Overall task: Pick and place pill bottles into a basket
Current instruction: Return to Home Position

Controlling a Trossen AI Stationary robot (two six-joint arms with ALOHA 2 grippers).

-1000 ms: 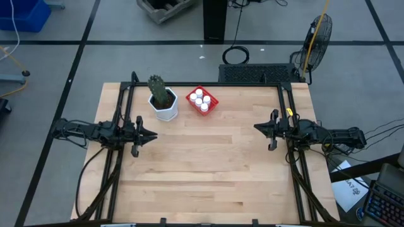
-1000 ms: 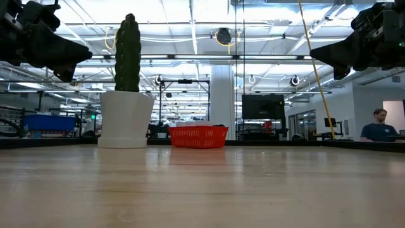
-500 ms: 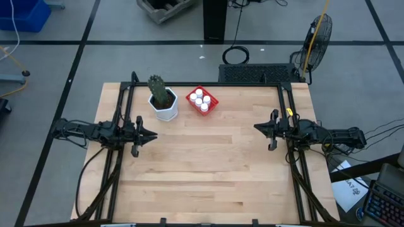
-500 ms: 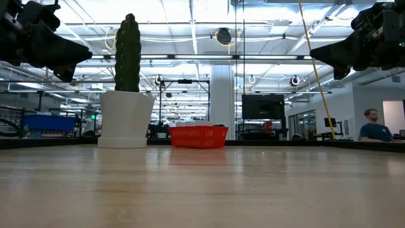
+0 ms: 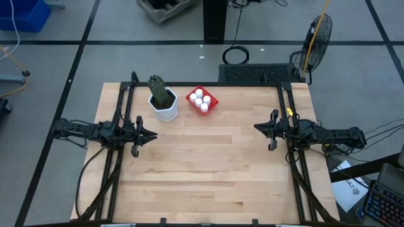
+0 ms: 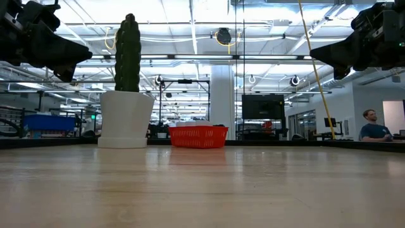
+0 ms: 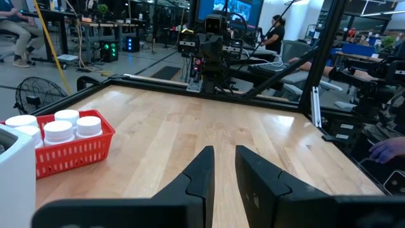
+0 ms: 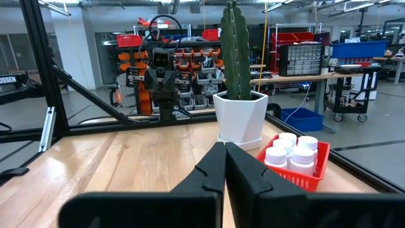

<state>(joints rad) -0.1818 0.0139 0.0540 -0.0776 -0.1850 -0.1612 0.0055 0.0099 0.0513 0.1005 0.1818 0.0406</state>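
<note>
The red meshed basket [image 5: 202, 101] stands on the wooden table near its far edge, also seen low in the low view [image 6: 198, 136]. Several white pill bottles [image 5: 201, 98] stand upright inside it, caps up [image 7: 63, 125] [image 8: 291, 151]. My left gripper [image 5: 153, 134] hovers level over the table's left side, slightly open and holding nothing [image 7: 224, 149]. My right gripper [image 5: 257, 127] hovers level over the right side, shut and holding nothing [image 8: 224, 144]. Both point toward the table's middle, well short of the basket.
A cactus in a white hexagonal pot [image 5: 165, 104] stands just left of the basket. Black frame rails [image 5: 205, 84] run along the table's left, right and far edges. Bare wood [image 5: 208, 157] fills the middle and near part. A person [image 6: 373, 125] sits in the room beyond.
</note>
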